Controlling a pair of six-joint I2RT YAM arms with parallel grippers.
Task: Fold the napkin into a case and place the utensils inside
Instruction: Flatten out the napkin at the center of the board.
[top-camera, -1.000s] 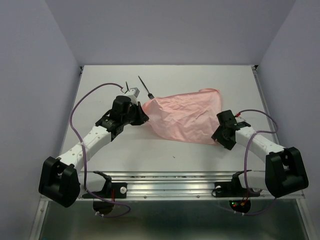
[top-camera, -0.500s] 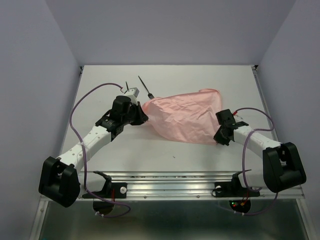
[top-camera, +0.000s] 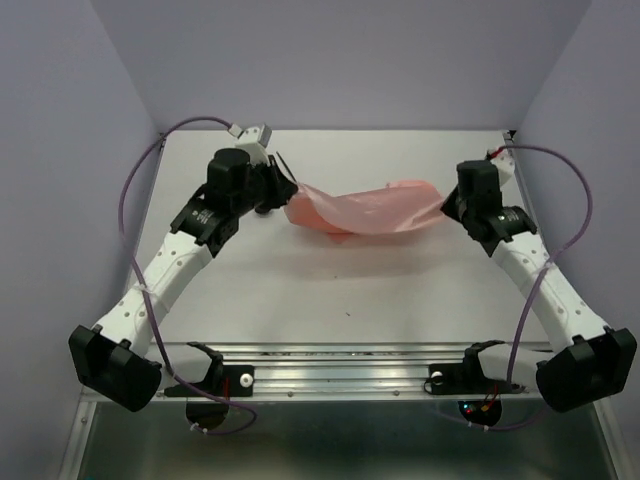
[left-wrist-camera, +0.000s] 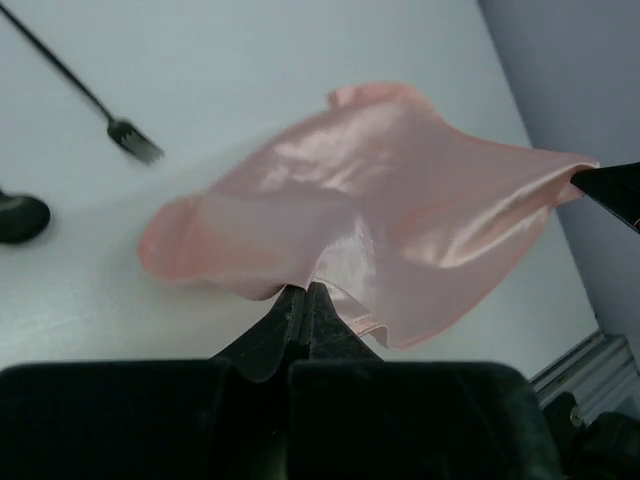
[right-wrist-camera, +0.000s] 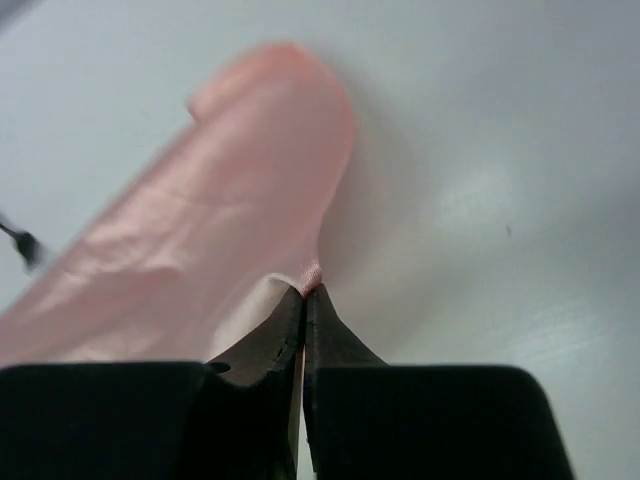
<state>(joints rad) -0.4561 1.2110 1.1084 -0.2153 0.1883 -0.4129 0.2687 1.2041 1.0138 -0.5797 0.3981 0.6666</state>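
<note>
Left gripper (left-wrist-camera: 305, 292): mine, pinched tight on one edge of the napkin (left-wrist-camera: 390, 215), with only a sliver of cloth between the tips.
Right gripper (right-wrist-camera: 303, 292): clamped on the opposite corner, again by a thin fold.
Napkin position: raised at the far side of the table (top-camera: 340, 290), slung between my two grips and sagging in the middle.
Nearby: the fork (left-wrist-camera: 135, 140) and what looks like the spoon (left-wrist-camera: 20, 215) lie just beyond the cloth on my left.
Risk, slip: this thin, glossy fabric could slide out of either pinch if I pull it too taut.
Risk, fold: the sagging belly could land creased or skewed — the fold would come out crooked.
Risk, sweep: a trailing edge could drag the fork away.
</note>
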